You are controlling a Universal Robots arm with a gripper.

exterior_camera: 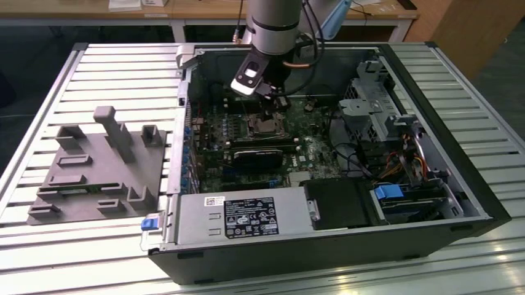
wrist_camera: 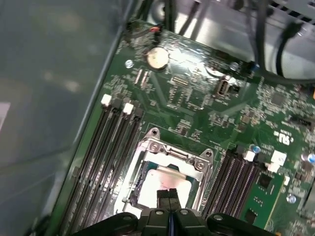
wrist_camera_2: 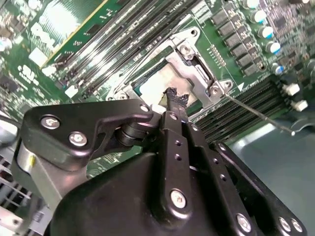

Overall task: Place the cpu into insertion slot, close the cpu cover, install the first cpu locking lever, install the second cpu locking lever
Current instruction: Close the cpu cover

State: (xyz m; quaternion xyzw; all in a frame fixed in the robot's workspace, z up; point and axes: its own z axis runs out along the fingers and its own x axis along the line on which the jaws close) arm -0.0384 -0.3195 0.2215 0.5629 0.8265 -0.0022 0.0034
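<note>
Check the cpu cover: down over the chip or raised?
Down: in the first wrist view the cpu cover lies flat around the cpu, which shows through its window.

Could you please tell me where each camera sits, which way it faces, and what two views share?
Exterior view: off the arm, raised, looking down into the open black computer case; shows the grey arm and its gripper.
First wrist view: on the wrist, facing down past the shut black fingertips onto the green circuit board.
Second wrist view: on the wrist behind the gripper's black body, facing the same board.
Both wrist views share the pale silver-grey square cpu inside the silver metal cover frame.
</note>
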